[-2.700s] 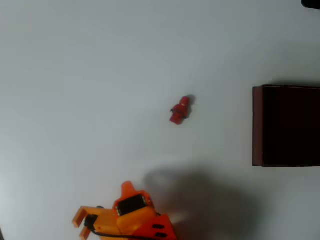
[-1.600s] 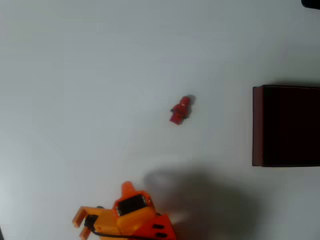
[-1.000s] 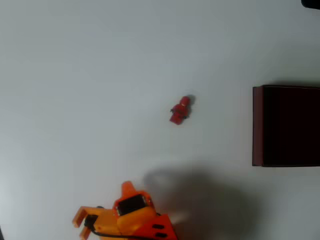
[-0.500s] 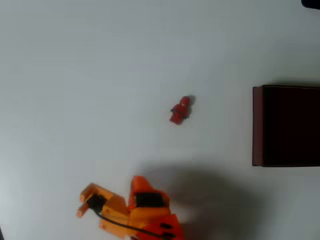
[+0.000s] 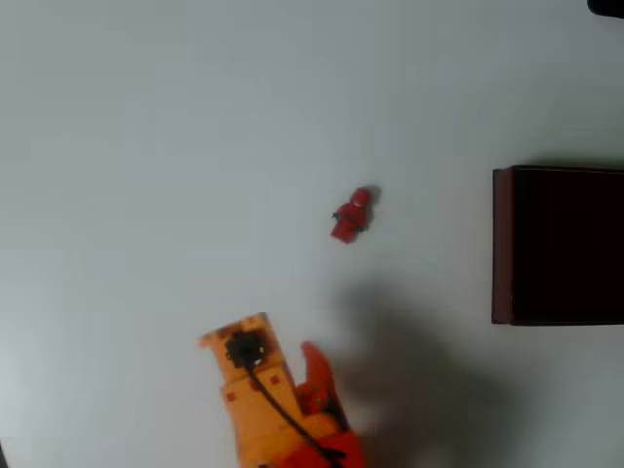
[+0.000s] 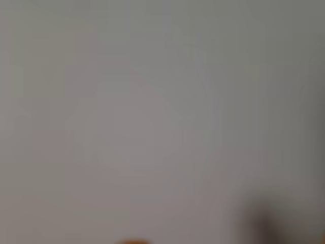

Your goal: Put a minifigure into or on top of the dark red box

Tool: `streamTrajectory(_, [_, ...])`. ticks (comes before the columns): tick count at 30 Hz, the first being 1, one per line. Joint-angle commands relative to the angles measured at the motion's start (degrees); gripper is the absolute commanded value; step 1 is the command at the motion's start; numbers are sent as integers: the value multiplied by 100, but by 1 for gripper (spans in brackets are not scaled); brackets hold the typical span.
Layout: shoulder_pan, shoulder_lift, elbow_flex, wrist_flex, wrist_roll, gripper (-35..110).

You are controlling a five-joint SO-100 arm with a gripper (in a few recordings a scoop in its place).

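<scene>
In the overhead view the small red minifigure (image 5: 352,214) lies on the white table near the middle, its head toward the upper right. The dark red box (image 5: 501,244) stands at the right edge, open side up, with a near-black interior and partly cut off by the frame. My orange gripper (image 5: 281,349) comes in from the bottom edge, below and left of the minifigure and well apart from it. It holds nothing; whether its jaws are open or shut is unclear. The wrist view is a blur of pale surface.
The bare white table (image 5: 146,146) stretches wide to the left and across the top. The arm's shadow (image 5: 419,390) falls on the table between the gripper and the box. A dark object (image 5: 606,6) sits at the top right corner.
The gripper stayed still low at the bottom left, then over the last half second turned mostly in place, shifting slightly to the right. Minifigure and box have not moved.
</scene>
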Motion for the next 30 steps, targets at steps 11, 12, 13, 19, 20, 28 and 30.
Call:
streamTrajectory(11, [-193, 35, 580, -598, 3700, 22])
streamTrajectory(12, [-193, 35, 615, -659, 3876, 23])
streamTrajectory(13, [-176, 35, 659, -721, 3999, 23])
streamTrajectory(19, [211, -677, 554, -1336, 4263, 25])
streamTrajectory(20, [281, -1011, 404, -1494, 4228, 25])
streamTrajectory(28, [633, -4966, -1679, -2153, 3656, 23])
streamTrajectory(30, [633, -5449, -1749, -2435, 3718, 23])
